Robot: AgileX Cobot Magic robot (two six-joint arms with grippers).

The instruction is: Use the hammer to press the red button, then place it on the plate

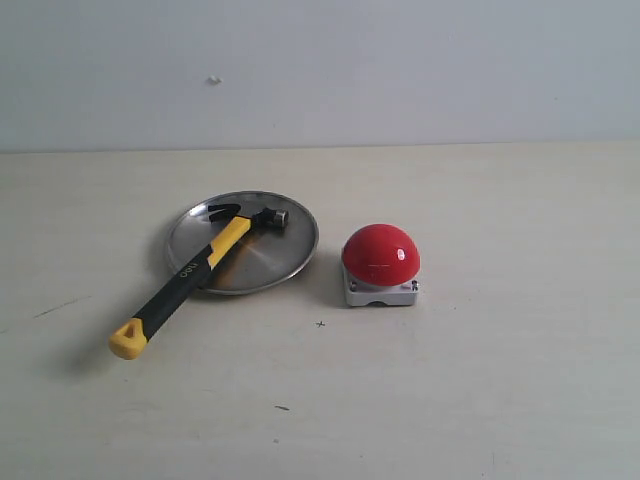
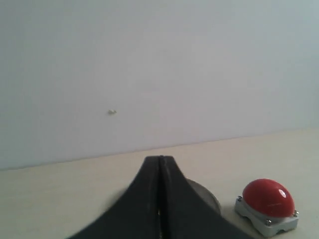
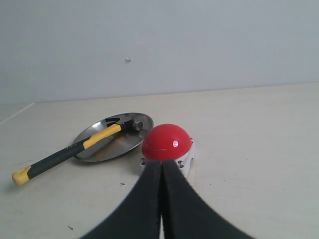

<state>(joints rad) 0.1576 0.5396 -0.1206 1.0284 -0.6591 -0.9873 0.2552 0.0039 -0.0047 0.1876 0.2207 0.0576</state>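
**Mia:** What is the left pincer (image 2: 160,167) doing?

**Tom:** Its two black fingers are pressed tight together, with nothing between them. It hangs above the bench (image 1: 480,380). The right pincer (image 3: 162,169) is squeezed closed too, and it holds nothing.

**Mia:** What is close to the right one?

**Tom:** The red button (image 3: 167,142) is just past its tips. It sits on its little grey base.

**Mia:** And where is the hammer (image 1: 195,268)?

**Tom:** Its dark head lies inside the plate (image 1: 300,255). The long handle leans over the rim and sticks out to the near left side. The yellow loop end is out past the plate, over the bench.

**Mia:** Does the button touch the plate?

**Tom:** No. The button is just beside it on the right, with a small gap. The left wrist view shows only a grey bit of the plate behind the pincer.
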